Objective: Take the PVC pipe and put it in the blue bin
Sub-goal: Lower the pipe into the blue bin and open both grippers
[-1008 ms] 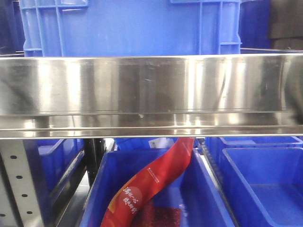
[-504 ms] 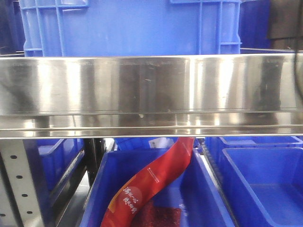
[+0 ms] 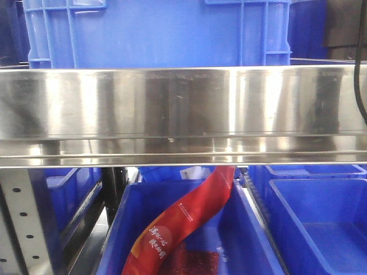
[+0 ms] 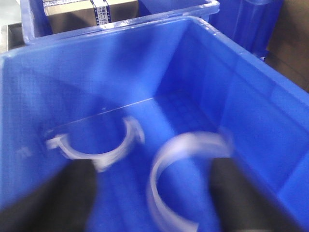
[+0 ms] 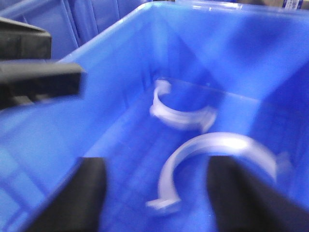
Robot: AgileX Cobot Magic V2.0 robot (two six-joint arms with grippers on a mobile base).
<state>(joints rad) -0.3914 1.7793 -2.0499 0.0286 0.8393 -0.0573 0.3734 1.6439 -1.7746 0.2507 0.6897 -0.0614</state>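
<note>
With both end effectors, left [image 4: 149, 193] and right [image 5: 154, 193], spread apart and empty above the blue bin [image 5: 120, 63], the nearer PVC pipe [image 5: 217, 150] lies on its floor, apparently loose in these blurred views, so descend straight and close across the arc.

I see a steel shelf beam [image 3: 183, 114], a red packet [image 3: 183, 220] leaning in a lower crate [image 3: 241, 240], and a cardboard box [image 4: 91, 13] behind.

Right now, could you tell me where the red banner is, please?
In the front-facing view the red banner lies in the lower blue bin under the steel shelf, curving from the bin's back right corner down to the lower left.
</note>
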